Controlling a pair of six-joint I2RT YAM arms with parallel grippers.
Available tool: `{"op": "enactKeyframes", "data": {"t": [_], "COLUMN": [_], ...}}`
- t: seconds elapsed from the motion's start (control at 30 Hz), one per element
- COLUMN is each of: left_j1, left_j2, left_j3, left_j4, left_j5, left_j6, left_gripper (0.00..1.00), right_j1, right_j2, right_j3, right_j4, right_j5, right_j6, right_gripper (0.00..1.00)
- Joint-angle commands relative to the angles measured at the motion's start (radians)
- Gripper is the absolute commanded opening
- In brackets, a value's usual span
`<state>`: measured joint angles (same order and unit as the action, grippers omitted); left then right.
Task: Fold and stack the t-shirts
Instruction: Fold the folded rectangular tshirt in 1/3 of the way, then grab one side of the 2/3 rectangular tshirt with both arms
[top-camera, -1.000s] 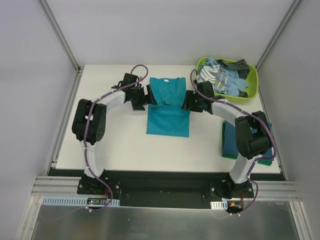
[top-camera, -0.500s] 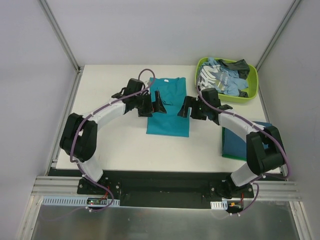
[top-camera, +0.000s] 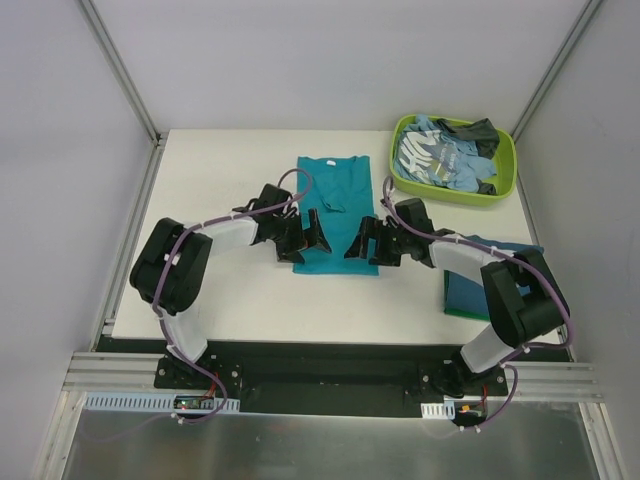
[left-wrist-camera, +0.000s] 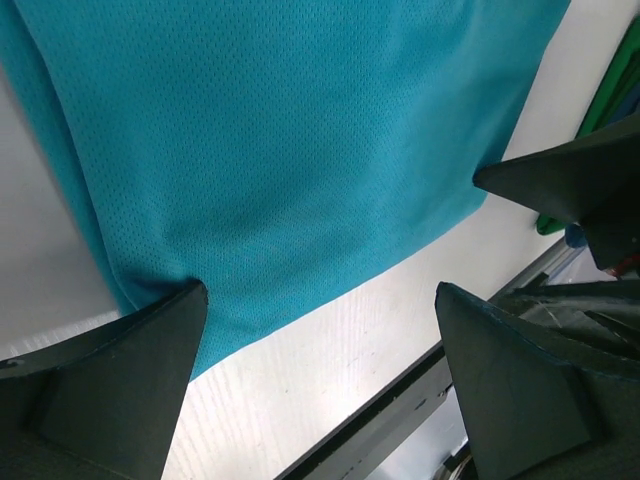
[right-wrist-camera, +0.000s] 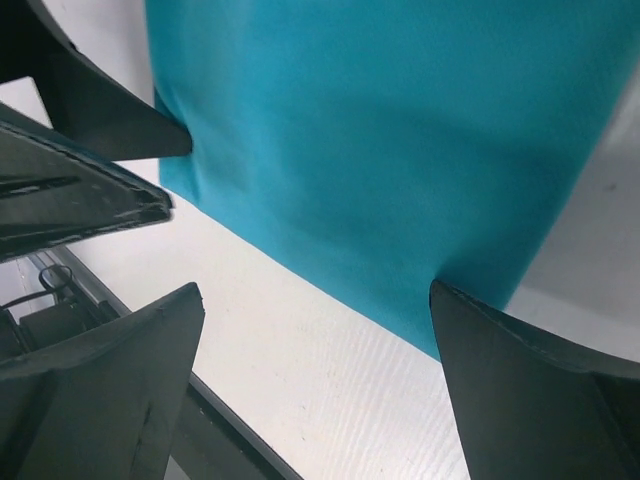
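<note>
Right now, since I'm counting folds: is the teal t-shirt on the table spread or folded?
Partly folded: the teal t-shirt lies flat as a long rectangle, no sleeves sticking out.

Seen from above, the left gripper (top-camera: 305, 243) and right gripper (top-camera: 366, 245) cover the lower corners of the teal shirt (top-camera: 337, 200), so I can't tell whether their tips touch the cloth. The right arm (top-camera: 515, 295) hides much of the folded stack (top-camera: 458, 285) beside it, and the number of shirts there is unclear. The heap (top-camera: 440, 155) in the tub (top-camera: 450, 196) is too tangled to count. Both wrist views cut the teal shirt off at the top edge and the fingers (left-wrist-camera: 110, 380) (right-wrist-camera: 530, 390) at the bottom.
</note>
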<state>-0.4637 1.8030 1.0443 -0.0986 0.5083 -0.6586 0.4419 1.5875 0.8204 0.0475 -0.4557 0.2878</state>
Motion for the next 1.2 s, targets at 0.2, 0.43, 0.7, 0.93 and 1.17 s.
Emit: {"op": "enactKeyframes", "data": {"t": [0.2, 0.43, 0.7, 0.93, 1.17], "left_j1": [-0.036, -0.102, -0.105, -0.105, -0.105], "left_j2": [-0.174, -0.460, -0.764, -0.777, -0.645], "left_j3": [-0.266, -0.427, -0.506, -0.543, -0.530], "left_j4": [-0.024, -0.030, -0.183, -0.222, -0.198], "left_j5": [-0.080, -0.113, -0.255, -0.326, -0.324], "left_j6": [-0.006, -0.053, -0.084, -0.116, -0.133], "left_gripper": [0.99, 0.99, 0.99, 0.97, 0.60], "right_j1": [0.083, 0.225, 0.267, 0.268, 0.270], "right_j2": [-0.154, -0.411, -0.584, -0.578, -0.489], "right_j3": [-0.177, -0.245, -0.254, -0.279, -0.270], "right_j4": [-0.020, -0.132, -0.308, -0.299, -0.270], "right_j5": [0.032, 0.150, 0.278, 0.270, 0.264], "right_j6": [0.033, 0.004, -0.053, -0.022, -0.013], "right_gripper": [0.96, 0.96, 0.96, 0.96, 0.97]}}
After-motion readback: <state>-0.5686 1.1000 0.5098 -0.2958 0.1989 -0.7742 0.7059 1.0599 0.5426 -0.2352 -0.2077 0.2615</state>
